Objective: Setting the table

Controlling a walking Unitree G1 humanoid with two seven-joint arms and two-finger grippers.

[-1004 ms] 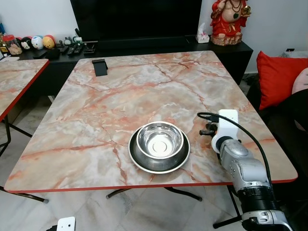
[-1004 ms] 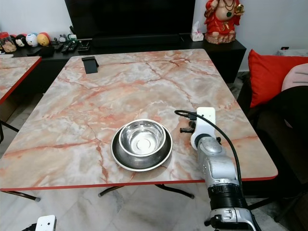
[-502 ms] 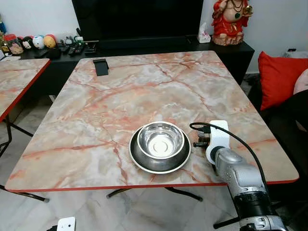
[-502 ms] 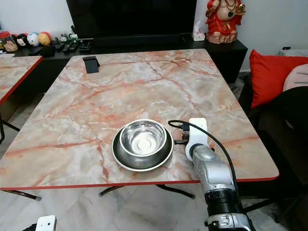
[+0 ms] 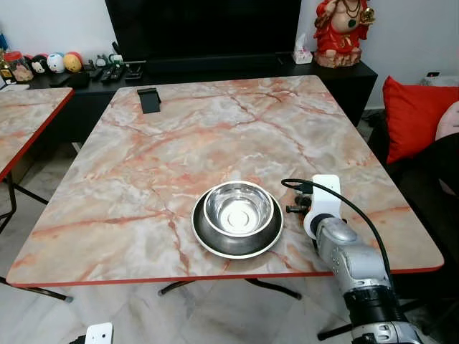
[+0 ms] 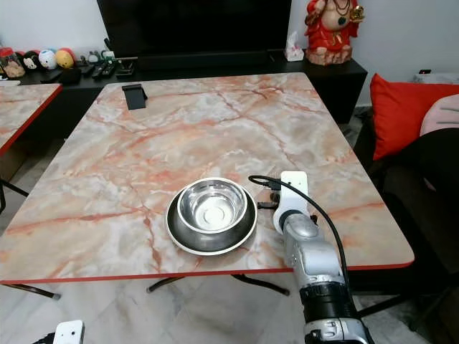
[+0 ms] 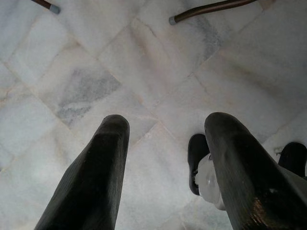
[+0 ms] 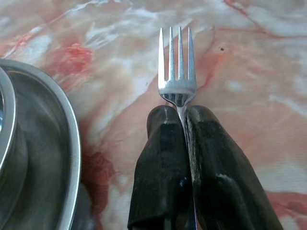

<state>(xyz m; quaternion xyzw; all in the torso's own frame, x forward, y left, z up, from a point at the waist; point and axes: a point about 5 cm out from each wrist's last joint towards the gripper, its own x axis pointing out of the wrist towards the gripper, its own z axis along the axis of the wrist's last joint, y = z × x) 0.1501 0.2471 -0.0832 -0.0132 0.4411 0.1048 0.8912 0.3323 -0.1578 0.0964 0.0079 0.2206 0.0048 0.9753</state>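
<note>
head cam first: marble table [image 5: 179, 143] with a red edge, and near its front edge sits a steel plate [image 5: 237, 236] with a steel bowl [image 5: 239, 208] nested in it. the right arm [image 5: 344, 251] reaches in from the near right and ends just right of the plate. its white wrist block covers the right gripper [image 6: 264, 195], so from up here you can't really see the fingers or anything in them. small black stand [image 5: 148, 99] at the far left of the table, a second table [image 5: 29, 122] cut off at the left edge, tv cabinet [image 5: 215, 72] behind and a red cushion [image 5: 412, 115] on the right

left wrist cam: left gripper [image 7: 165, 158] hangs over a pale tiled floor [image 7: 72, 86], jaws spread apart with nothing between them. part of the robot's foot [image 7: 204, 167] pokes out behind one finger, mostly hidden

right wrist cam: here it's clear, the two black fingers [image 8: 165, 167] are pinched tight on the neck of a fork [image 8: 177, 67]. its tines stick out over the marble and the handle is buried between the fingers. plate rim is just beside it, cut off at the frame edge, and i can't tell whether the tines are touching the table
</note>
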